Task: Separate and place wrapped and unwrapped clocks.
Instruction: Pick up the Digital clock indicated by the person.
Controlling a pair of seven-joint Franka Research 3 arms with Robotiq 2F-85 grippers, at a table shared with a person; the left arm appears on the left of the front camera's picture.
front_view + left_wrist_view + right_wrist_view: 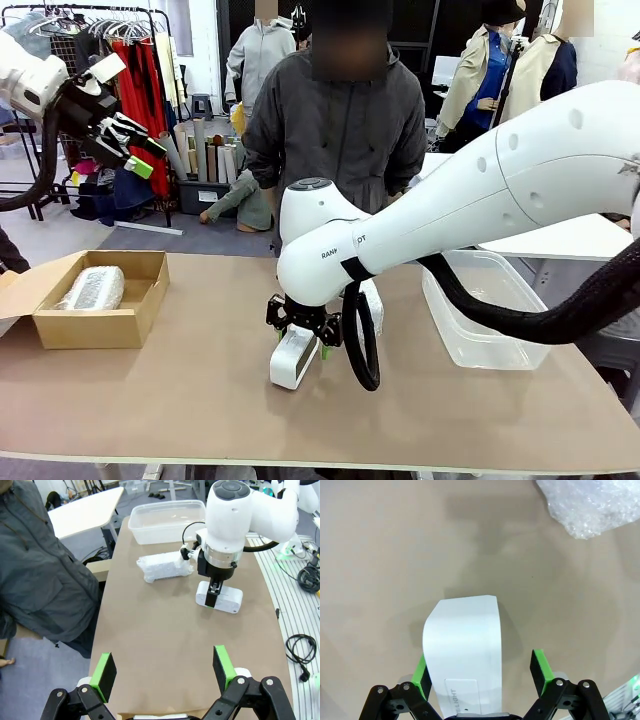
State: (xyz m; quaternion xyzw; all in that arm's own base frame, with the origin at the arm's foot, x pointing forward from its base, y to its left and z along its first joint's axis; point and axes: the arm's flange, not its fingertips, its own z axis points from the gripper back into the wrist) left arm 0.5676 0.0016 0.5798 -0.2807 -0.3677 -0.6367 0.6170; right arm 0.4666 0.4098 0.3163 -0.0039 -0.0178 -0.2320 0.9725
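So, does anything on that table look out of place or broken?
Nothing spilled or damaged. Only oddity: the bare clock sits off-centre in the open right gripper, close to one pad, a gap at the other. One wrapped clock lies in the cardboard box.

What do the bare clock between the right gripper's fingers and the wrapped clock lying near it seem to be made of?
The bare clock looks like hard plastic with a smooth, matte white finish: its surface is even, its edge is rounded and it has no creases. The wrapped clock seems to be a white block inside thin clear plastic film, because the cover is crinkled and glints.
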